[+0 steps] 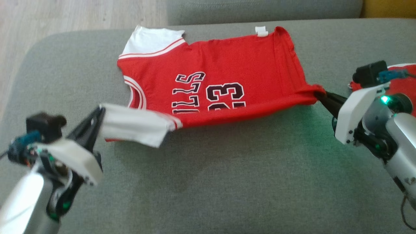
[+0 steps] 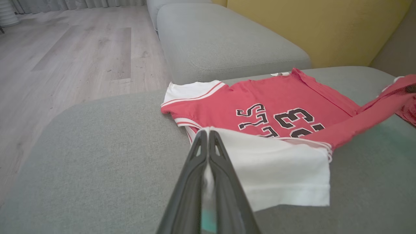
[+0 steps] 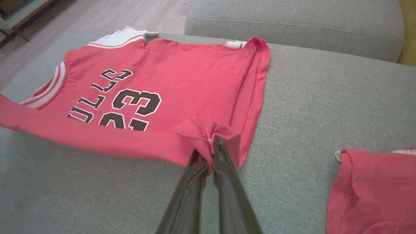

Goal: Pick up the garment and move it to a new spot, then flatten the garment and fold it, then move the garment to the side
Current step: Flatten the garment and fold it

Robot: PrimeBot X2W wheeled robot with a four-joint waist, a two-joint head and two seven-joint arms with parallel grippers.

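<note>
The garment (image 1: 211,71) is a red jersey with white sleeves and black lettering, spread on a grey cushion (image 1: 227,169). Its near edge is lifted and stretched between my two grippers. My left gripper (image 1: 101,112) is shut on the white sleeve (image 1: 136,125) at the near left. In the left wrist view that gripper (image 2: 208,134) pinches the sleeve's (image 2: 276,169) edge. At the near right, my right gripper (image 1: 321,96) is shut on the red hem corner, and the right wrist view shows it (image 3: 210,143) with bunched red cloth of the garment (image 3: 169,84) between the fingers.
A second red garment (image 3: 373,191) lies on the cushion to the right, behind my right arm (image 1: 404,83). Another grey cushion (image 2: 227,39) sits beyond the far edge, against a yellow wall (image 2: 325,26). Wooden floor (image 2: 65,58) lies past the cushion's left edge.
</note>
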